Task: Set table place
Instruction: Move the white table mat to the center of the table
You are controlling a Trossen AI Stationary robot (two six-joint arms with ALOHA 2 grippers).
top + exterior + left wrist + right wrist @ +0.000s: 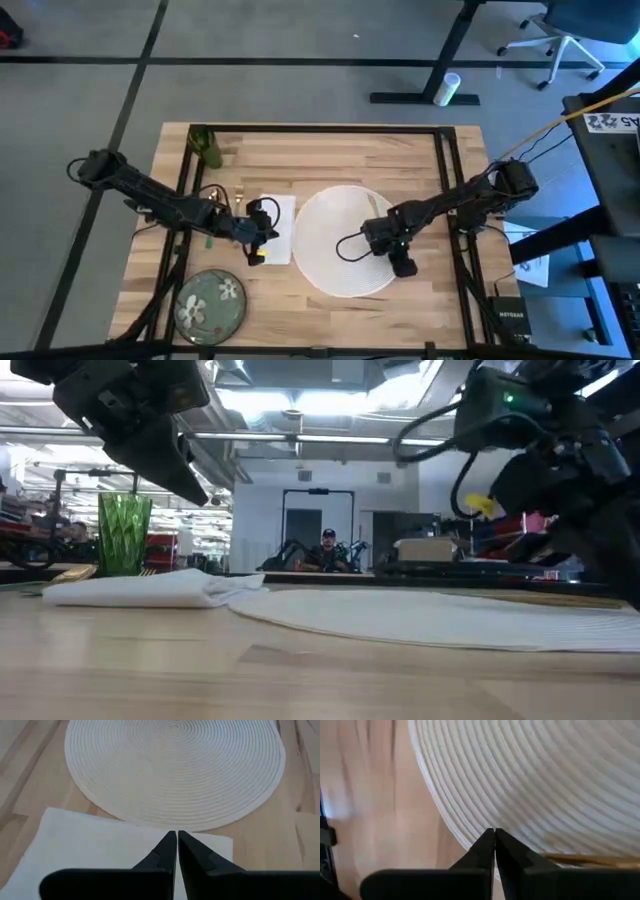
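Left claw closed empty over napkin; right claw closed over placemat. Plate unplaced; fetch next.

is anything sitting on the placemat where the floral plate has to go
Yes. The right end effector hangs over the placemat near its right edge, and a gold-coloured utensil lies on its upper right. The plate waits at the table's lower left.

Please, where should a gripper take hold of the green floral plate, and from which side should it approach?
Probably by the rim. The plate lies flat near the table's front-left corner, apart from the napkin and placemat. One finger would go over the rim from above and one under it. The left gripper, now shut, is nearer.
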